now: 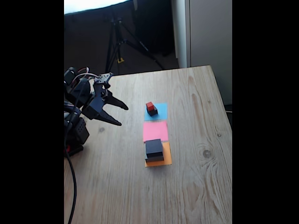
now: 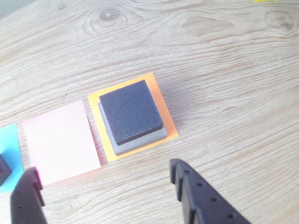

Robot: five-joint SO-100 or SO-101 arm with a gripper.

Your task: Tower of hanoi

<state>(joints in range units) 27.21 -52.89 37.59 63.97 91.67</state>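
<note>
The claw [image 1: 122, 115] hovers spread wide and empty above the surface [image 1: 196, 186], well apart from the blocks. The medium black block [image 2: 131, 111] sits on the large grey block [image 2: 140, 140] on the orange square [image 2: 159, 98], probably as a tower base. The red cube [image 1: 150, 106] tops the small black cube [image 1: 153, 112] on the blue square [image 1: 162, 109]; the pink square [image 2: 60, 140] between is bare.

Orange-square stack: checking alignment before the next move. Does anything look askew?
Slightly. The medium black block sits off-centre on the large grey block, leaving grey showing along two sides. Nothing looks toppled or damaged.
</note>
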